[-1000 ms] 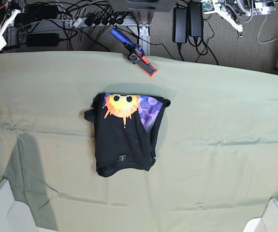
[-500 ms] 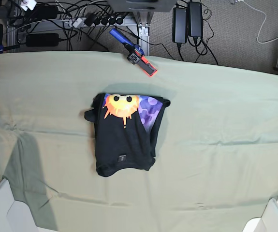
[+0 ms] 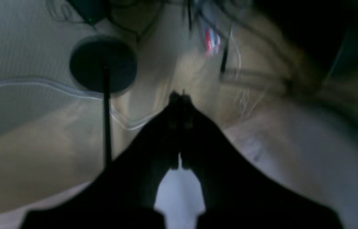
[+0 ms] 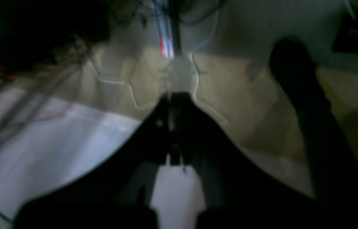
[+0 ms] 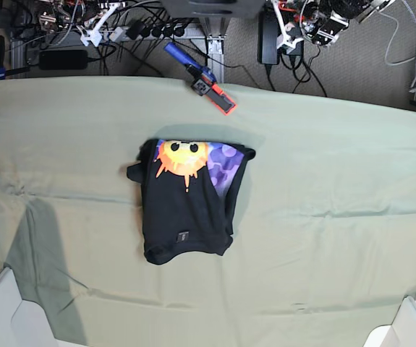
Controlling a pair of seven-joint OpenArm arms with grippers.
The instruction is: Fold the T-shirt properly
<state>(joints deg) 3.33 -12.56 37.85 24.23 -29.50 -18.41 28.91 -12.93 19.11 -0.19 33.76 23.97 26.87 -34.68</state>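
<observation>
T-shirt: the black T-shirt (image 5: 187, 203) lay as a compact folded bundle near the middle of the pale green table cloth (image 5: 338, 217), sun-face print at its far end; a flap of purple print showed along its right edge
Left gripper: the left gripper (image 3: 180, 105) was off the table over the cabled floor; its fingers were pressed together on nothing
Right gripper: the right gripper (image 4: 170, 105) was likewise clear of the table, fingers together and empty
Clamp: a blue and orange clamp (image 5: 202, 78) sat on the far edge of the cloth, apart from the shirt
Step in hand: the fold looked finished, arms still moving beyond the far edge
Doing it well: keeping both arms clear of the bundle; if tidied, the loose right edge and the small tab on the left would want tucking flush, pressing down rather than dragging
</observation>
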